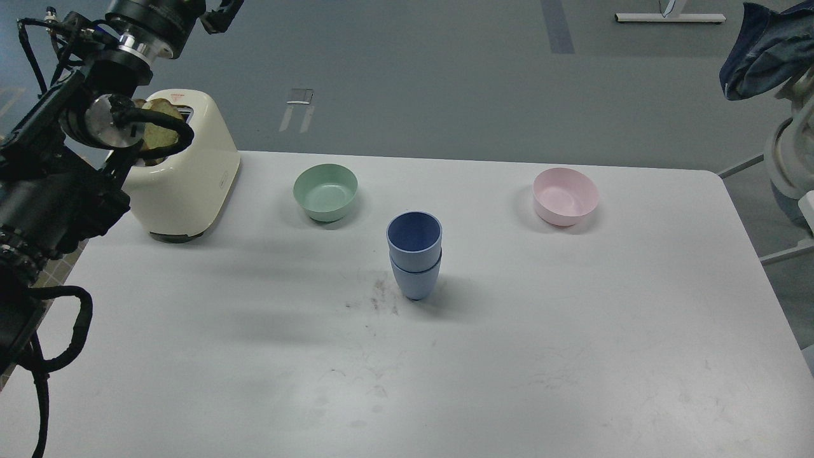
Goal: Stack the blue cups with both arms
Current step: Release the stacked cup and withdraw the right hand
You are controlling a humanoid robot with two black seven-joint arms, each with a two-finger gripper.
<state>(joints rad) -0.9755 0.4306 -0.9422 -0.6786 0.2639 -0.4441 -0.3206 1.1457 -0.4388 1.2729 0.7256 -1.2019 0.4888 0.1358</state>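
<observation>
Your two blue cups (414,254) stand stacked, well apart from your left pincer (221,14).
The upper cup (414,234) sits upright inside the lower cup (416,280), its rim riding above the lower rim. Both are matte periwinkle, handleless, tapering to a narrow rounded base, mouths open upward. In your head view the stack lies far below and to the right of that pincer.

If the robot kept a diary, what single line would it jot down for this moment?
blue cups: nested, upright, mid-table | left gripper: raised at top edge, holding nothing seen | right arm: out of view | green bowl, pink bowl: apart
</observation>
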